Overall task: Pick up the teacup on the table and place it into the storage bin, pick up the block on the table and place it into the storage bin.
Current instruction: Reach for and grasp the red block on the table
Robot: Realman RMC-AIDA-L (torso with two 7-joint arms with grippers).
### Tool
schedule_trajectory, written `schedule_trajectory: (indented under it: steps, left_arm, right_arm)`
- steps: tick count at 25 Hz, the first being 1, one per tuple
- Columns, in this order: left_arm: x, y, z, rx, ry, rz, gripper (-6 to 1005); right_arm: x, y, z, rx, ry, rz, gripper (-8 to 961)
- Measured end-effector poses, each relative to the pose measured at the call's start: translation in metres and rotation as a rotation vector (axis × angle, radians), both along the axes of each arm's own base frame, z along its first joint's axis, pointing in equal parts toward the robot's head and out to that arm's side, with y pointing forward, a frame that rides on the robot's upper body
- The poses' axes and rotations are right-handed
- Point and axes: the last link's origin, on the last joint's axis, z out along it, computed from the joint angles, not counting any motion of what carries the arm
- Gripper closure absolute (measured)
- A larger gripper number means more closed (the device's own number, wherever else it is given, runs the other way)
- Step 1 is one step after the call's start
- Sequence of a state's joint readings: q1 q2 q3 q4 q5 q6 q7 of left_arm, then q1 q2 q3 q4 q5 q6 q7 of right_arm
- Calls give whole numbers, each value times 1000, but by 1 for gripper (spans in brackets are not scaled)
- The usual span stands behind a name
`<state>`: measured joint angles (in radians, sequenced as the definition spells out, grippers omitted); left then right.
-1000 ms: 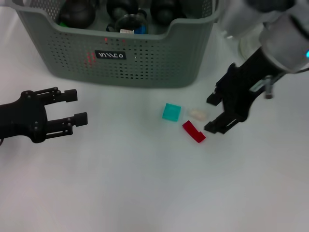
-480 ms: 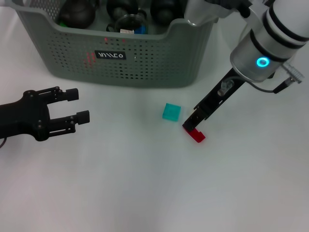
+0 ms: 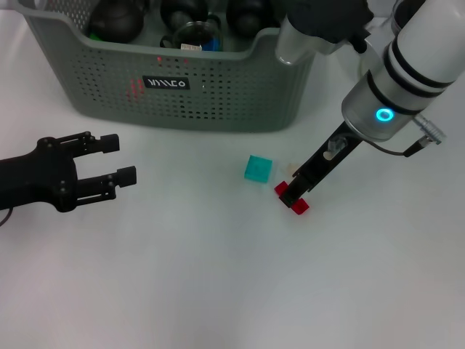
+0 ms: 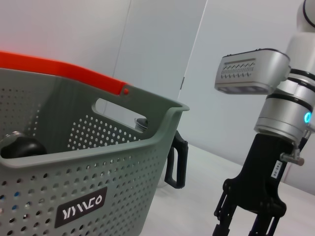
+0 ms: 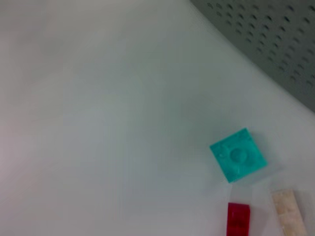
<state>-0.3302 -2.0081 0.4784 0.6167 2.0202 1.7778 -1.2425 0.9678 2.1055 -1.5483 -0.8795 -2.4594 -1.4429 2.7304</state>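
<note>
The grey-green storage bin (image 3: 218, 94) (image 4: 98, 172) (image 5: 275, 44) stands at the back, with dark round vessels (image 3: 116, 22) inside. No teacup shows on the table. Three blocks lie in front of the bin: a teal block (image 3: 258, 168) (image 5: 238, 155), a red block (image 3: 300, 207) (image 5: 238, 219) and a beige block (image 3: 290, 168) (image 5: 288, 211). My right gripper (image 3: 293, 193) (image 4: 243, 223) points down over the red block, fingers apart on either side of it. To the left, my left gripper (image 3: 120, 156) hovers open and holds nothing.
A black handle (image 4: 177, 162) sticks out beside the bin's right corner. An orange-red handle (image 4: 59, 66) runs along the bin's top edge. White tabletop (image 3: 218, 276) stretches in front of the blocks and between the two arms.
My right arm has turned its wrist and brought the gripper left and down from beside the blocks onto the red block. The left gripper has barely moved.
</note>
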Motion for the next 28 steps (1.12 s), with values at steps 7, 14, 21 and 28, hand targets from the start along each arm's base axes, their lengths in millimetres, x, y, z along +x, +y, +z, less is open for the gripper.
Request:
schedule_trajectory:
  steps: [7, 14, 21, 28]
  left_arm:
    - [1, 0, -2, 1, -5, 2, 274]
    - [1, -1, -3, 1, -7, 5, 274]
    - [-2, -4, -3, 1, -8, 15, 274]
    - [-3, -6, -3, 1, -8, 21, 274]
  right_arm:
    - [3, 1, -8, 3, 39, -27, 277]
    - [9, 6, -16, 44, 38, -3, 277]
    - [11, 6, -25, 61, 32, 46, 278]
    - [12, 1, -32, 39, 49, 63, 277]
